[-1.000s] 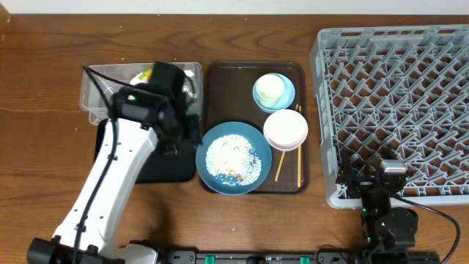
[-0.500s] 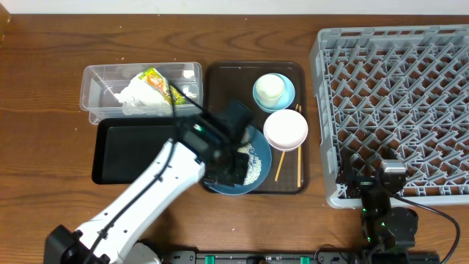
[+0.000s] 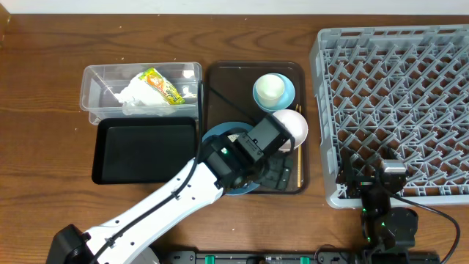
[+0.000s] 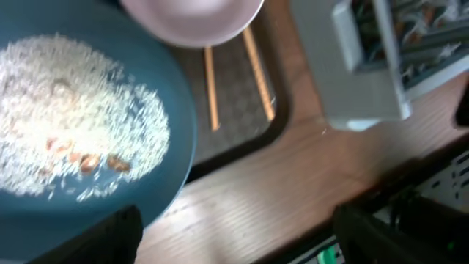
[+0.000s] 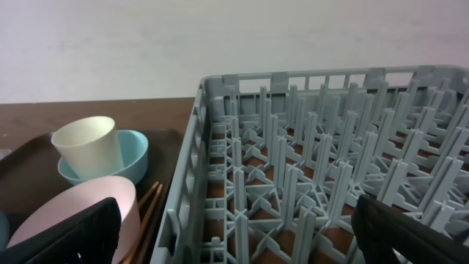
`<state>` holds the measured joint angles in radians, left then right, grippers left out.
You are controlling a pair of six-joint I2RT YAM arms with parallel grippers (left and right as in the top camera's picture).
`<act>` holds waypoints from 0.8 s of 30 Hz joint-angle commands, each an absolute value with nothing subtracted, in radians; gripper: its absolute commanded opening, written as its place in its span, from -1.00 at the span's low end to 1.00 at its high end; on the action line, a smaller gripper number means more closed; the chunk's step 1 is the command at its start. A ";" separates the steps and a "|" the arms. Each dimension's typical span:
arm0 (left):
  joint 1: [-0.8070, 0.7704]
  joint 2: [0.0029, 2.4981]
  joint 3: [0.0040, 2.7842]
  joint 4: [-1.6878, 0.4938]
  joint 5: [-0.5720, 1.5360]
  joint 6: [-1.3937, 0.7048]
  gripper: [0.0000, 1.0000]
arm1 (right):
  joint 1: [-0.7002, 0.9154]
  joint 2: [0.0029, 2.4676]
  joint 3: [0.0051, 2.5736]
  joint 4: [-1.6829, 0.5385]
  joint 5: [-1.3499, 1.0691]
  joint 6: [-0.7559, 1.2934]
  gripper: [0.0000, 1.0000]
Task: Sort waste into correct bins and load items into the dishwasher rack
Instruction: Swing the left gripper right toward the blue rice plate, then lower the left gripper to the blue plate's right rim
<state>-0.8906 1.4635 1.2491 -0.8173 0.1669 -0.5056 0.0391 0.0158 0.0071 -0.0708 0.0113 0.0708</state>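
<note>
Held left gripper [image 4: 242, 235] spread, empty, over plate [image 4: 172, 103] edge, poised to clear rice [image 4: 73, 110]; right gripper [image 5: 234, 235] parked spread by rack [image 5: 330, 147].

The left gripper [image 3: 270, 173] has swung away from the clear rectangular plastic tub [image 3: 91, 92]. It has crossed the large blue round plate [image 3: 218, 134] and now hangs over that plate's right edge, just beside the white bowl [image 3: 294, 122]. Well off to the gripper's left, the green-and-orange snack wrapper [image 3: 162, 85] and the crumpled white paper napkin [image 3: 135, 97] now lie uncovered in the tub. The shallow black rectangular tray [image 3: 146, 154] is uncovered too.
</note>
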 commanded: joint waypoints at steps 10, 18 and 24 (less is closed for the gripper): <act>-0.904 1.552 1.213 -0.805 0.137 -0.514 -0.02 | 0.047 0.016 0.005 -0.075 0.010 0.073 0.99; -0.908 1.663 1.200 -0.797 0.080 -0.514 -0.02 | 0.047 0.016 0.005 -0.075 0.010 0.073 0.98; -0.909 1.738 1.200 -0.741 0.077 -0.514 -0.04 | 0.047 0.016 0.005 -0.075 0.010 0.073 0.98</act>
